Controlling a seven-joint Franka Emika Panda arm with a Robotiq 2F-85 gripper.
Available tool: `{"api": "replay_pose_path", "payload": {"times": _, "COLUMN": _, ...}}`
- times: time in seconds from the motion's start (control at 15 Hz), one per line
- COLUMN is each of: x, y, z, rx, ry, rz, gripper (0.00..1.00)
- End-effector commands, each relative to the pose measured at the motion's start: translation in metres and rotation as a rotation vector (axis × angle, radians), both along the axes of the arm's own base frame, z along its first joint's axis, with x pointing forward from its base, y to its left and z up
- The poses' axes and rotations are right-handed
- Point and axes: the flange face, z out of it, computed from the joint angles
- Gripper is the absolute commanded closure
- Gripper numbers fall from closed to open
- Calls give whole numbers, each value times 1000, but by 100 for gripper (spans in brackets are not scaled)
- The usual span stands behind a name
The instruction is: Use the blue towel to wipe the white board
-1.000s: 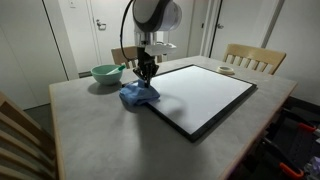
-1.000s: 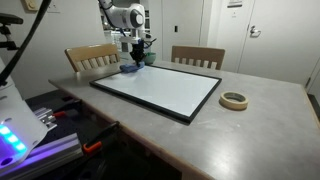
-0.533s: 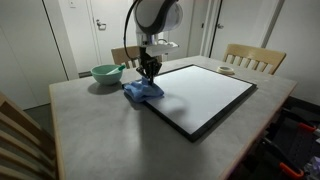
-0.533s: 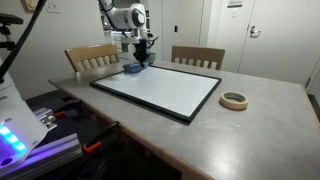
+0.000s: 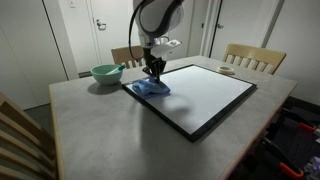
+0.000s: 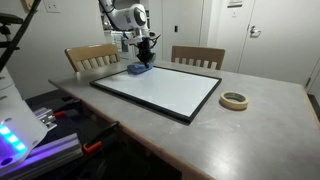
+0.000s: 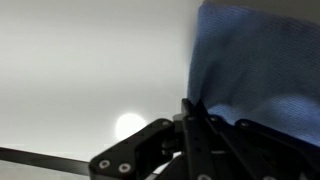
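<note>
The blue towel (image 5: 150, 87) lies crumpled on the near-left corner of the white board (image 5: 200, 95), a large black-framed panel flat on the grey table. My gripper (image 5: 154, 70) is shut on the top of the towel and holds it down on the board. In another exterior view the towel (image 6: 137, 69) sits at the board's (image 6: 160, 90) far corner under the gripper (image 6: 145, 60). In the wrist view the towel (image 7: 255, 60) fills the right side over the white board (image 7: 90, 70), pinched between the black fingers (image 7: 195, 115).
A green bowl (image 5: 105, 73) stands left of the board. A roll of tape (image 6: 234, 100) lies on the table beside the board. Wooden chairs (image 5: 248, 58) (image 6: 92, 56) stand around the table (image 5: 100, 130).
My gripper has dragged the towel from the table beside the board's corner onto the board's surface, moving to the right in an exterior view.
</note>
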Motion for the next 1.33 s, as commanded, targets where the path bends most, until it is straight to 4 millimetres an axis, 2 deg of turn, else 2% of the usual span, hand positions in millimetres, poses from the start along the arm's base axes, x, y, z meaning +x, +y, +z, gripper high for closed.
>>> {"api": "replay_pose_path", "payload": {"times": 0.0, "x": -2, "y": -14, "z": 7, "rx": -60, "ry": 20, "rz": 8, "gripper": 99}}
{"api": "replay_pose_path", "payload": {"times": 0.2, "x": 3, "y": -26, "z": 6, "rx": -78, "ry": 17, "rz": 17, "gripper": 99}}
{"api": "replay_pose_path", "payload": {"times": 0.33, "x": 4, "y": -19, "z": 11, "rx": -68, "ry": 1, "rz": 32, "gripper": 99}}
{"api": "replay_pose_path", "payload": {"times": 0.4, "x": 4, "y": -20, "z": 0, "rx": -58, "ry": 7, "rz": 6, "gripper": 97}}
{"api": "replay_pose_path", "payload": {"times": 0.8, "x": 6, "y": -16, "z": 1, "rx": -67, "ry": -1, "rz": 35, "gripper": 99}}
{"api": "replay_pose_path", "payload": {"times": 0.93, "x": 8, "y": -22, "z": -1, "rx": -79, "ry": -8, "rz": 43, "gripper": 99}}
{"api": "replay_pose_path", "payload": {"times": 1.27, "x": 20, "y": -54, "z": 2, "rx": -83, "ry": -30, "rz": 3, "gripper": 99}}
